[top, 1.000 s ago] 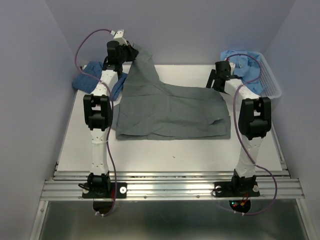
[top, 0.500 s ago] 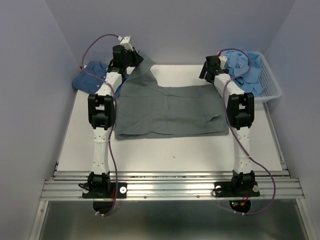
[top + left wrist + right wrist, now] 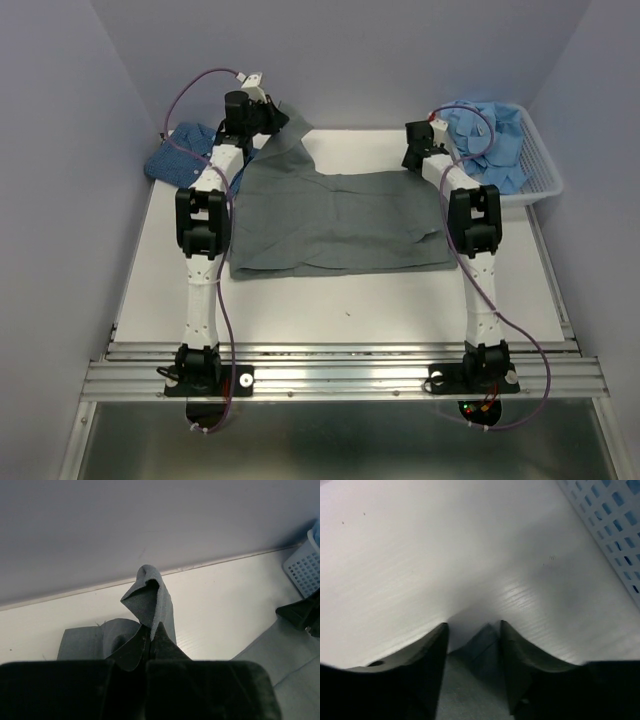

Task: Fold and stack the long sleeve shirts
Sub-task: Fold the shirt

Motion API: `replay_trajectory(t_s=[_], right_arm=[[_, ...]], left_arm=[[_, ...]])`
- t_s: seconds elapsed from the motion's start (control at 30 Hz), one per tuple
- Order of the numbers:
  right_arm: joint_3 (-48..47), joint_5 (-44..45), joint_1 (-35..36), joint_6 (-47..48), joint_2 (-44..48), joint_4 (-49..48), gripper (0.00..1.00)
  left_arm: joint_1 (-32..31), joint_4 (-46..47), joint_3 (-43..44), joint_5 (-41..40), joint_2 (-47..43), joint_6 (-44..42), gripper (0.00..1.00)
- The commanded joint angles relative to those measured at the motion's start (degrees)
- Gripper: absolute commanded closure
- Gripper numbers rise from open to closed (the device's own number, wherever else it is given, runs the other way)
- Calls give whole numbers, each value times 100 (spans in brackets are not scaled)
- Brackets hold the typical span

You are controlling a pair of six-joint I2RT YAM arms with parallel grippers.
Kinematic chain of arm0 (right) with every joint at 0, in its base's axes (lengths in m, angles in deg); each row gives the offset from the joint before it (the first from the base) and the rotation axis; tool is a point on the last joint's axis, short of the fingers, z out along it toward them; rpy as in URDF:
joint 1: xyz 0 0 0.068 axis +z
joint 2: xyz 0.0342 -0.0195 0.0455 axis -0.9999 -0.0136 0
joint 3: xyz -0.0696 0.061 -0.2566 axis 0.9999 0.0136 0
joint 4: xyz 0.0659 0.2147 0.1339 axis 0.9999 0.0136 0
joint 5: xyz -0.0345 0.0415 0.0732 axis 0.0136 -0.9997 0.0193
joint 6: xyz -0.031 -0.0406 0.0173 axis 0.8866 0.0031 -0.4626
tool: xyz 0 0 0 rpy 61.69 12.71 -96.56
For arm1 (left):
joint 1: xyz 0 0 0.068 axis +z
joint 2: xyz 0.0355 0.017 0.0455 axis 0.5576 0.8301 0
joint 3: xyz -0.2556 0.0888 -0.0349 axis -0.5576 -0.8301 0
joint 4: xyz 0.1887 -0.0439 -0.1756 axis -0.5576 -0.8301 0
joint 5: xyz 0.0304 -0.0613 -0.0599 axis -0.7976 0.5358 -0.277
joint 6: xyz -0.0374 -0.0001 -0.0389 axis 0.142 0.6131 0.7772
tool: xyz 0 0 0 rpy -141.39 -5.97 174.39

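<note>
right gripper (image 3: 473,625) reached grey shirt (image 3: 340,220) corner, closing

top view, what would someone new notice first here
A dark grey shirt lies spread over the middle of the white table, its far left corner pinched and lifted by the left hand. The right hand is closing on the far right corner, beside a white basket heaped with light blue shirts.
</note>
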Motion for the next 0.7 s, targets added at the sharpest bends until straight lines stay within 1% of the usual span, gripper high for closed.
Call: replay_trajectory(t_s=[0.0,0.03,0.07,0.13,0.17,0.2,0.27,0.37,0.43,0.47,0.5,0.53,0.57,0.6,0.63,0.67], right_arm=[[380,45,15,-31,107,-36,60],[407,62,15,-49,124,-37,64],[442,62,15,-40,194,-71,71],[530,45,15,3,256,-133,78],[548,36,15,91,343,-238,86],[565,27,15,135,388,-282,92],[600,-17,15,319,476,-449,99],[697,-8,15,513,660,-572,99],[863,-25,15,601,897,-704,99],[1099,-43,15,636,1002,-852,99],[1241,-69,15,654,1212,-932,99],[1399,-122,15,672,1310,-1029,99],[1548,-288,15,759,1407,-1221,99],[1837,-472,15,820,1608,-1397,99],[1979,-474,15,821,1610,-1399,99],[2120,-657,15,891,1784,-1582,99]], left_arm=[[61,365,-142,391,-327,-50,100],[70,374,-177,443,-336,-41,100],[79,400,-212,496,-389,-15,100],[105,453,-335,681,-459,38,100],[114,505,-362,725,-538,64,100],[114,514,-397,743,-573,64,100],[114,523,-432,760,-740,56,100],[123,541,-625,909,-1055,47,100],[123,646,-1064,1006,-1302,82,100],[123,811,-1283,1033,-1434,108,100],[123,909,-1764,1076,-1731,135,100],[114,1014,-2003,1077,-1882,161,100],[114,1172,-2267,1077,-2031,179,100],[114,1234,-2748,1059,-2320,179,100],[123,1235,-2953,1024,-2471,179,100],[123,1313,-3199,972,-2603,170,100]])
